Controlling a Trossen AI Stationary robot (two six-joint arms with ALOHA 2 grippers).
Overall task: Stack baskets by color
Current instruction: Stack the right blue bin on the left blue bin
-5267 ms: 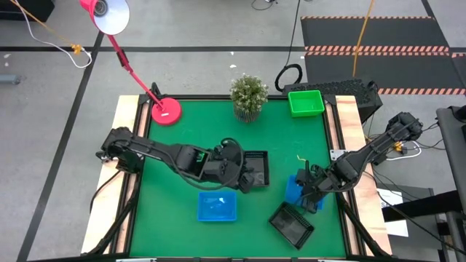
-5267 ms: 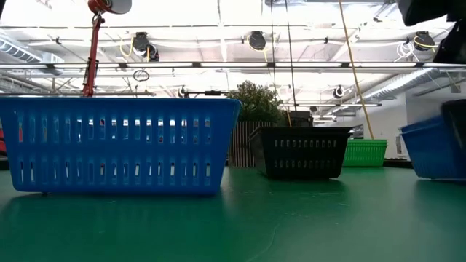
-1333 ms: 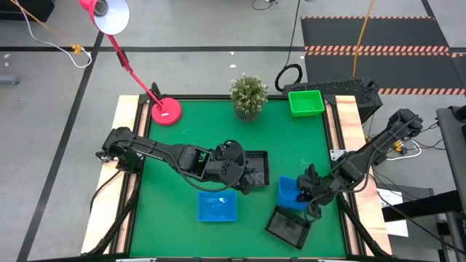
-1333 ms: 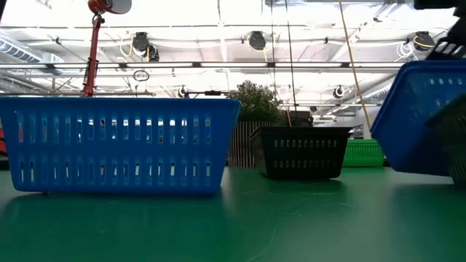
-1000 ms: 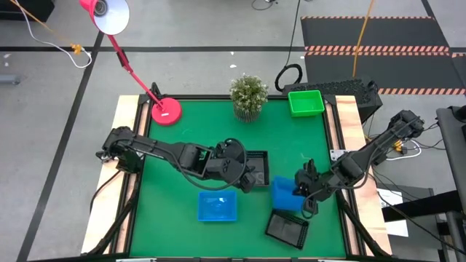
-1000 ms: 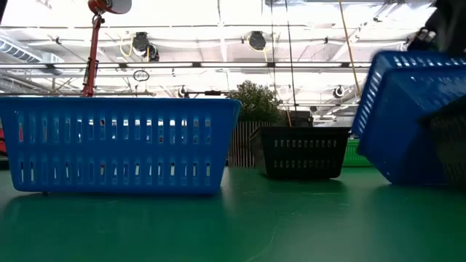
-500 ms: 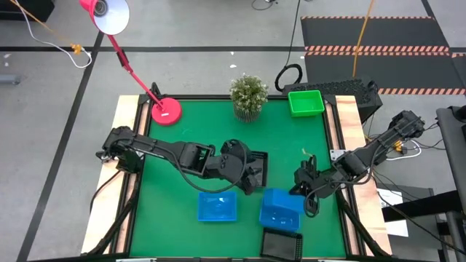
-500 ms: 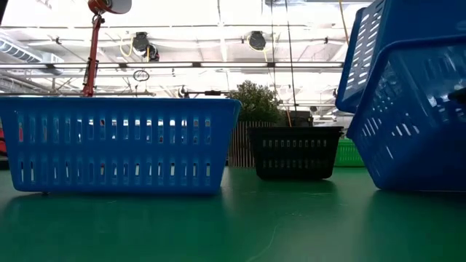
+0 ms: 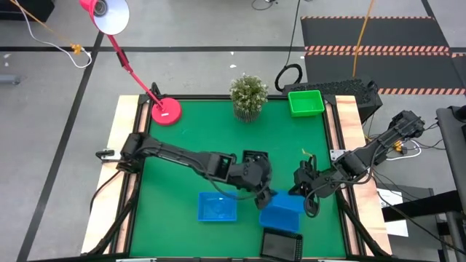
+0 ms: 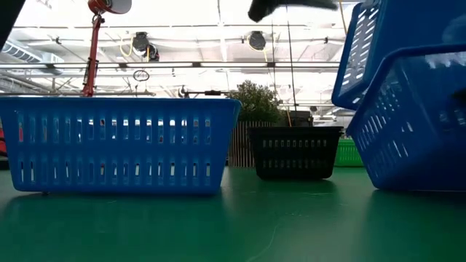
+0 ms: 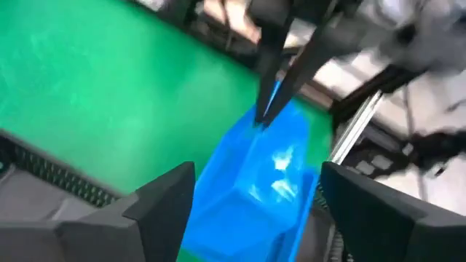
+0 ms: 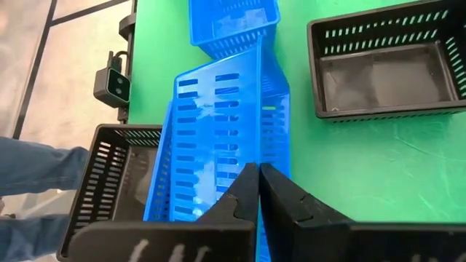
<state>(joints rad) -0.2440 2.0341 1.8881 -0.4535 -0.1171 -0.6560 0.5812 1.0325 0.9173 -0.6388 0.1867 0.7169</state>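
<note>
From my station I saw one black basket [image 9: 281,244] at the near bench [image 9: 175,153] edge, and just beyond it two blue ones: a flat one [image 9: 217,207], long axis running left-right, and a tilted one [image 9: 281,210] clamped by its wall in my right hand [image 9: 304,198]. My left hand [image 9: 263,191], fingers apart, hung over that tilted basket. Farther off sat a second black basket [image 9: 255,158] and one green basket [image 9: 306,102] at the far right corner; I read no writing.
</note>
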